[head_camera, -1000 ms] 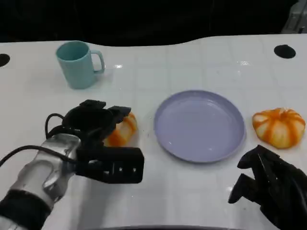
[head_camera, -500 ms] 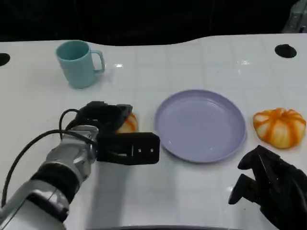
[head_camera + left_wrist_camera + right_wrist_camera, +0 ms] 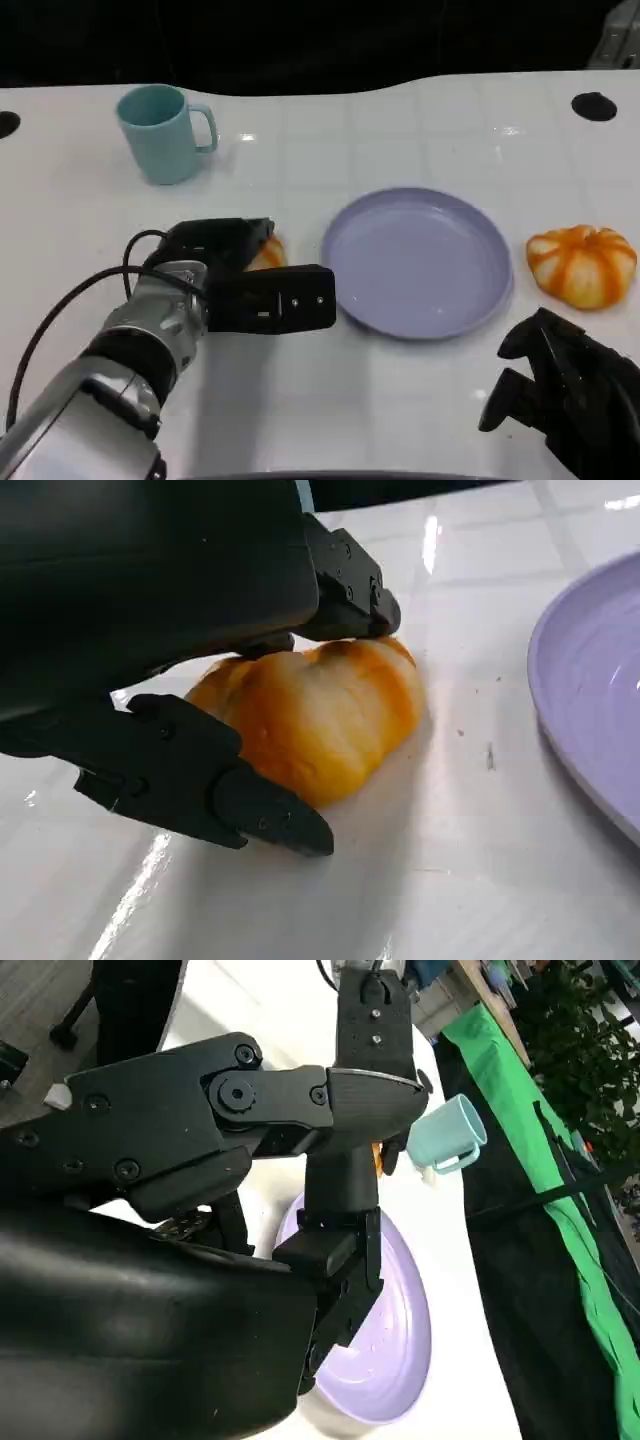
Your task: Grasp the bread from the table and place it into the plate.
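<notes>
The bread (image 3: 267, 255), an orange-and-white bun, lies on the white table just left of the lilac plate (image 3: 415, 262). My left hand (image 3: 235, 278) sits over it and hides most of it in the head view. In the left wrist view the bread (image 3: 320, 720) lies between my left hand's fingers (image 3: 345, 590) on its far side and one along its near side, and it rests on the table beside the plate's rim (image 3: 600, 700). My right hand (image 3: 565, 405) hovers at the lower right, fingers apart, holding nothing.
A second orange-striped bun (image 3: 582, 262) lies right of the plate, just beyond my right hand. A teal cup (image 3: 160, 135) stands at the back left. The table's dark far edge runs behind it. The right wrist view shows the plate (image 3: 390, 1360) and cup (image 3: 445, 1135).
My left hand moved right and forward onto the bread and has settled around it over the last half second. The right hand, plate and other bun stayed put.
</notes>
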### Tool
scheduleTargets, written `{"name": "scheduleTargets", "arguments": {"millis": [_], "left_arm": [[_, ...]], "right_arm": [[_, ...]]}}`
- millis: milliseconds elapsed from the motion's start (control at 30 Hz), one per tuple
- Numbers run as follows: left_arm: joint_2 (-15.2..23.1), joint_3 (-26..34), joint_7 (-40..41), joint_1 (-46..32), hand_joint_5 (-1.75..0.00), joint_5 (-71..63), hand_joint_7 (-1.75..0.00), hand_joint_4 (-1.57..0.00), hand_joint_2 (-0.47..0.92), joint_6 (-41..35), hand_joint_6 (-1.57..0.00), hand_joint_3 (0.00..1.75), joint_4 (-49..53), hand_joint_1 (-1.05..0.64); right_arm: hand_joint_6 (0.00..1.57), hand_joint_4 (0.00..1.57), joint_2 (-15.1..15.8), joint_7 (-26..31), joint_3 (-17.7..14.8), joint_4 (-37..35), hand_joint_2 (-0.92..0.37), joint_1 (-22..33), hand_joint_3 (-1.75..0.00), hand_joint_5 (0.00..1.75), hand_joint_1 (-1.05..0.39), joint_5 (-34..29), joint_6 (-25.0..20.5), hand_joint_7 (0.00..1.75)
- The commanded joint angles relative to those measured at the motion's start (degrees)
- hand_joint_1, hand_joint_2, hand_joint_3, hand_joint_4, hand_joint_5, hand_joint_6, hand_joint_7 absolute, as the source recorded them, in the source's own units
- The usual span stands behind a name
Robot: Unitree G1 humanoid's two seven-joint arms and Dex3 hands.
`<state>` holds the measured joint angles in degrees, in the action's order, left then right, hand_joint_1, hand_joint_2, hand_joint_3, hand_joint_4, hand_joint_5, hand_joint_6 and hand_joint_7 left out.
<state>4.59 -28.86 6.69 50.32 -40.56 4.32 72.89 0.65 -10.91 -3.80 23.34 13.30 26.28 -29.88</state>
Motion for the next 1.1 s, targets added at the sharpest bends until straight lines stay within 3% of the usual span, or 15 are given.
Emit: {"name": "scheduleTargets", "arguments": {"millis": [33,67,133,167,200,233,400,633,667,733,833,933,1100], "left_arm": [[1.3,-0.1,4.4,-0.6,-1.23,0.5,-0.07,-0.7,0.92,2.3,-0.99,0.06,1.6,-0.25],[1.5,-0.4,5.7,-0.8,-1.44,0.4,-0.22,-0.76,0.92,2.9,-1.14,0.11,1.8,-0.24],[1.8,-0.8,7.8,-1.2,-1.56,0.1,-0.54,-0.79,0.92,3.9,-1.08,0.14,2.0,-0.23],[1.9,-0.9,8.7,-1.3,-1.67,0.1,-1.07,-0.79,0.91,4.2,-0.88,0.23,2.2,-0.24],[2.1,-1.1,9.8,-1.5,-1.71,0.0,-1.29,-0.79,0.91,4.6,-0.78,0.26,2.2,-0.24],[2.2,-1.2,10.8,-1.5,-1.73,-0.1,-1.42,-0.8,0.92,4.7,-0.73,0.29,2.3,-0.23],[2.9,-1.5,17.0,-2.2,-1.75,-0.3,-1.69,-0.85,0.87,7.1,-0.61,0.32,2.3,-0.2],[2.7,0.3,20.7,-1.2,-1.75,1.6,-1.74,-0.86,0.85,7.7,-0.56,0.33,1.5,-0.15],[2.5,0.8,20.7,-0.8,-1.75,2.2,-1.67,-0.86,0.87,7.6,-0.58,0.36,1.2,-0.15],[2.2,2.3,21.0,-0.2,-1.75,3.5,-1.7,-0.87,0.88,8.5,-0.57,0.41,0.5,-0.15],[1.7,4.0,21.2,0.9,-1.75,5.3,-1.74,-0.87,0.77,9.9,-0.55,0.63,-0.7,-0.15],[1.1,5.7,20.7,1.9,-1.75,7.0,-1.75,-0.91,0.62,11.7,-0.63,0.92,-1.5,-0.15],[-0.1,6.2,19.4,4.1,-1.75,7.6,-1.75,-0.9,0.58,11.2,-0.65,0.98,-2.3,-0.18]], "right_arm": [[0.53,0.67,0.8,0.1,-0.7,0.8,-0.92,0.2,-0.38,1.75,-0.44,0.7,-0.1,1.59],[0.52,0.66,0.7,0.1,-0.7,0.8,-0.92,0.2,-0.38,1.75,-0.44,0.7,-0.1,1.59],[0.52,0.66,0.7,0.4,-0.8,0.9,-0.92,0.2,-0.38,1.75,-0.44,0.7,-0.3,1.6],[0.52,0.66,0.7,0.5,-0.7,1.0,-0.92,0.3,-0.37,1.75,-0.44,0.6,-0.3,1.6],[0.52,0.66,0.7,0.5,-0.7,1.0,-0.92,0.3,-0.37,1.75,-0.44,0.5,-0.3,1.6],[0.53,0.66,0.8,0.3,-0.7,0.8,-0.92,0.3,-0.37,1.75,-0.44,0.5,-0.1,1.6],[0.53,0.67,0.9,-0.4,-0.8,0.3,-0.92,0.2,-0.37,1.75,-0.45,0.5,0.5,1.6],[0.53,0.66,0.9,0.0,-0.8,0.0,-0.92,0.0,-0.37,1.75,-0.45,0.4,0.3,1.59],[0.53,0.66,0.9,-0.1,-0.8,-0.1,-0.92,0.0,-0.37,1.75,-0.44,0.4,0.4,1.58],[0.53,0.66,1.1,-0.2,-0.8,-0.2,-0.92,-0.1,-0.37,1.75,-0.44,0.3,0.4,1.58],[0.54,0.66,1.2,-0.3,-0.8,-0.2,-0.92,-0.2,-0.38,1.75,-0.44,0.3,0.4,1.58],[0.53,0.65,1.1,-0.1,-0.7,-0.3,-0.92,-0.3,-0.39,1.75,-0.43,0.3,0.4,1.59],[0.53,0.65,0.8,0.4,-0.9,-0.3,-0.92,-0.4,-0.39,1.75,-0.43,0.7,-0.2,1.59]]}}
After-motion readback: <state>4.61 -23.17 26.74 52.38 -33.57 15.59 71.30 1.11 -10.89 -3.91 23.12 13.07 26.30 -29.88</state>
